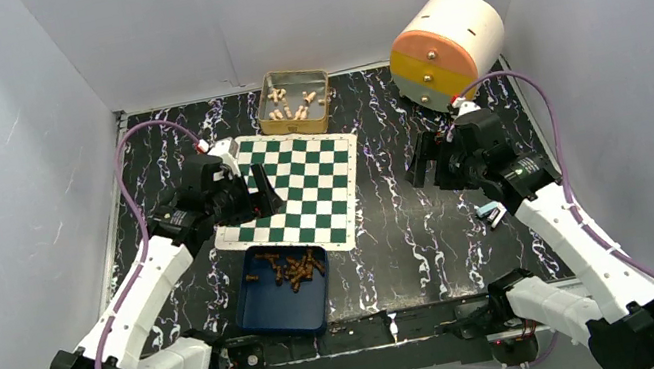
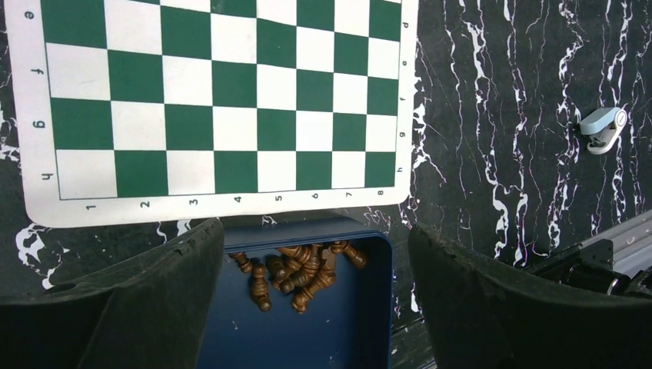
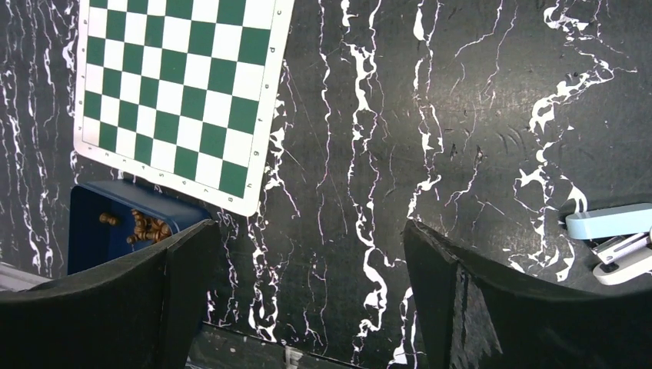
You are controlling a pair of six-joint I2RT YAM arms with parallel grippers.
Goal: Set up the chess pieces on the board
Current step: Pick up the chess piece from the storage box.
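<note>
Pieces first: the chess pieces (image 1: 293,269) lie in a jumbled heap in the far half of a blue tray (image 1: 271,322), all on their sides, long axes pointing every which way. None stands upright, and none is on the board (image 1: 301,187) yet. The tray sits just beside the board's near edge; we cannot tell whether they touch.

The left tool (image 2: 315,231) hangs over the near-left part of the board with its jaws wide and nothing between them. From it the heap lies back toward the arm bases, just past the board's edge. We judge the left arm the nearer one. The right tool (image 3: 307,227), also wide and empty, hovers over bare table (image 1: 414,240) well to the right of the board, with the tray off at its far left.

The top view gives the layout, plus a gold tin (image 1: 293,101) of cream pieces beyond the board. The left wrist view shows single pieces overlapping in the heap, which the top view blurs. The right wrist view shows only a sliver of the heap, with a pale blue clip (image 3: 615,231) far off to the right.
</note>
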